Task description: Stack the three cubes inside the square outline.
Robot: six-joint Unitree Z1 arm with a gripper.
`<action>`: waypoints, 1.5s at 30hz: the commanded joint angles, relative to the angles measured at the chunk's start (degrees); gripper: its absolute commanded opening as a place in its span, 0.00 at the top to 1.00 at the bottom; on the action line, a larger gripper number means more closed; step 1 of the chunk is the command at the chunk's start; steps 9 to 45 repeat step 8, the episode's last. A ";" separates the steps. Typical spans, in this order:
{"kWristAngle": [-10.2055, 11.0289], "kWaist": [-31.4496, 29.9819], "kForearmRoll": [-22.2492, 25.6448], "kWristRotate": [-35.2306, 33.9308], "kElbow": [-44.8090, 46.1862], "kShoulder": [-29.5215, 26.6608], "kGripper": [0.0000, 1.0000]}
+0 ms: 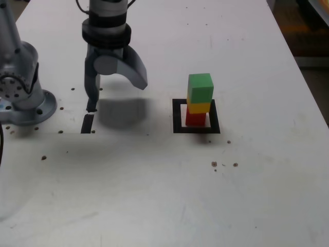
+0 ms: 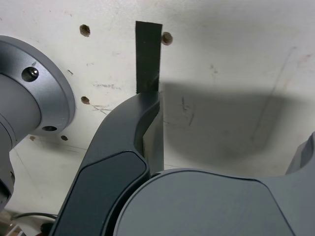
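Observation:
Three cubes stand stacked inside the square outline at the exterior view's right of centre: the red cube at the bottom, the yellow cube on it, the green cube on top, turned slightly. My gripper hangs well to the exterior view's left of the stack, jaws wide open and pointing down, with nothing between them. In the wrist view the gripper shows only bare table between its fingers. The cubes are out of the wrist view.
A short black strip lies on the white table under the gripper's left finger, also the strip in the wrist view. The arm's grey base stands at the exterior view's far left. Small holes dot the table.

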 commanded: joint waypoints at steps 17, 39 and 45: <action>-0.93 0.03 -0.64 0.56 0.54 -0.28 0.01; -0.93 0.03 -0.64 0.56 0.54 -0.28 0.01; -0.93 0.03 -0.64 0.56 0.54 -0.28 0.01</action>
